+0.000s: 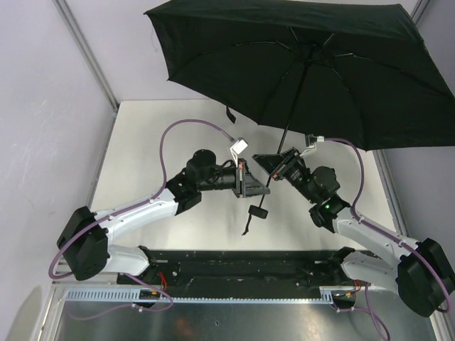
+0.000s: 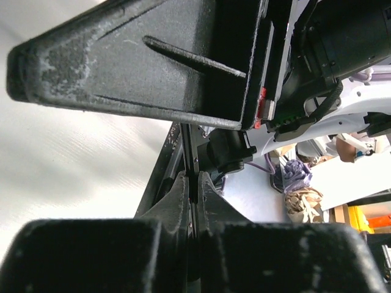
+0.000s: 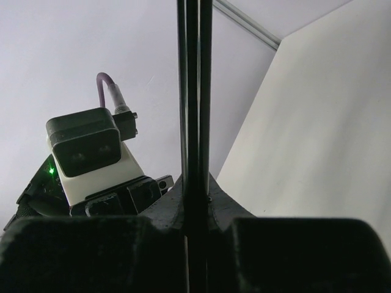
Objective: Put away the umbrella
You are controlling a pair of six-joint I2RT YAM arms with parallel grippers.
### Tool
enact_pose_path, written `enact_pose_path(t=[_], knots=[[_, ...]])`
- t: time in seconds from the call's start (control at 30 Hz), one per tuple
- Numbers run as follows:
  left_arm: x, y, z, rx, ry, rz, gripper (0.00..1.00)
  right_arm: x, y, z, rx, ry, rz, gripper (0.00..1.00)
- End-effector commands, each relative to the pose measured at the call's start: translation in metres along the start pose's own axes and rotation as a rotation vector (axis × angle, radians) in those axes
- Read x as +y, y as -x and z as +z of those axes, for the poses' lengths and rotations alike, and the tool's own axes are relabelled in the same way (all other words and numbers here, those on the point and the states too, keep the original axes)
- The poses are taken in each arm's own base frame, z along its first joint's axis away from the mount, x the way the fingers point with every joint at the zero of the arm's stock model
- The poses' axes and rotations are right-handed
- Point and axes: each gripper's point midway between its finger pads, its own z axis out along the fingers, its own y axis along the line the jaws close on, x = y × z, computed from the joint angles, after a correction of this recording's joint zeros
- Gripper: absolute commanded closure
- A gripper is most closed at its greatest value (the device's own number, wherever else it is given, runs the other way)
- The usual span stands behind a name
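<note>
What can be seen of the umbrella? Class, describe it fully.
The umbrella is open, its matte black fabric canopy spread and tilted above the far right of the table, with thin ribs showing underneath. A strap dangles from its rim. The slim dark shaft slants down to a small black handle with a hanging cord. The right gripper and the left gripper are both shut on the shaft, holding it up.

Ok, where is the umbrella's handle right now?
Top view, centre: the handle hangs between the two arms, just below the left tool and right tool, both shut on the shaft.
</note>
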Motion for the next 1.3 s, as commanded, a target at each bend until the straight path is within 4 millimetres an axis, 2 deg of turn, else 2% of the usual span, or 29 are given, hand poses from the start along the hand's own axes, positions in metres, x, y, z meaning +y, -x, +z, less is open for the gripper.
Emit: enact_pose_path(t=[0.0,0.03,0.1,0.17,0.27,0.4,0.5,0.57,0.6,0.63,0.7,0.73,0.8,0.9,0.97,1.03,1.1,1.13,1.17,1.27], knots=[[0.0,0.012,0.001,-0.044,0.017,0.078,0.99,0.053,0.031,-0.006,-0.108,0.164,-0.038,0.98],[0.004,0.014,-0.001,-0.062,0.036,0.087,0.99,0.051,0.035,-0.007,-0.114,0.147,-0.049,0.91],[0.009,0.015,-0.006,-0.091,0.077,0.099,1.0,0.037,0.044,-0.006,-0.121,0.069,-0.073,0.71],[0.014,0.016,-0.01,-0.116,0.117,0.112,1.0,0.024,0.054,-0.005,-0.123,-0.01,-0.103,0.58],[0.018,0.015,-0.015,-0.132,0.183,0.139,1.0,0.019,0.065,-0.001,-0.12,-0.065,-0.149,0.49],[0.022,0.022,-0.027,-0.182,0.274,0.176,1.0,0.012,0.076,0.001,-0.138,-0.116,-0.162,0.45],[0.022,0.025,-0.037,-0.207,0.315,0.207,1.0,0.013,0.087,0.003,-0.171,-0.11,-0.152,0.52],[0.021,0.023,-0.04,-0.204,0.322,0.215,1.0,0.015,0.092,0.005,-0.183,-0.086,-0.139,0.79],[0.02,0.022,-0.041,-0.2,0.32,0.215,1.0,0.02,0.093,0.006,-0.18,-0.055,-0.136,0.9],[0.018,0.02,-0.042,-0.193,0.312,0.214,1.0,0.028,0.093,0.008,-0.168,-0.005,-0.141,0.95],[0.011,0.016,-0.041,-0.169,0.275,0.204,0.98,0.048,0.09,0.01,-0.132,0.112,-0.153,0.99],[0.006,0.014,-0.04,-0.151,0.248,0.194,0.9,0.059,0.087,0.009,-0.107,0.177,-0.159,0.99],[0.001,0.01,-0.038,-0.122,0.205,0.16,0.6,0.082,0.078,0.005,-0.06,0.3,-0.164,1.0],[-0.007,0.011,-0.034,-0.1,0.157,0.145,0.27,0.113,0.062,-0.005,-0.017,0.454,-0.155,1.0],[-0.009,0.013,-0.031,-0.092,0.137,0.155,0.19,0.13,0.055,-0.012,-0.015,0.533,-0.136,1.0],[-0.014,0.014,-0.028,-0.085,0.113,0.162,0.17,0.145,0.051,-0.017,-0.024,0.595,-0.113,1.0],[-0.016,0.015,-0.025,-0.081,0.093,0.16,0.18,0.155,0.049,-0.019,-0.038,0.636,-0.081,1.0],[-0.017,0.015,-0.025,-0.081,0.089,0.16,0.21,0.158,0.047,-0.02,-0.039,0.656,-0.066,1.0],[-0.017,0.017,-0.025,-0.089,0.094,0.163,0.34,0.161,0.045,-0.02,-0.035,0.672,-0.049,1.0],[-0.01,0.028,-0.031,-0.151,0.16,0.181,0.79,0.157,0.041,-0.017,-0.012,0.666,-0.016,1.0]])
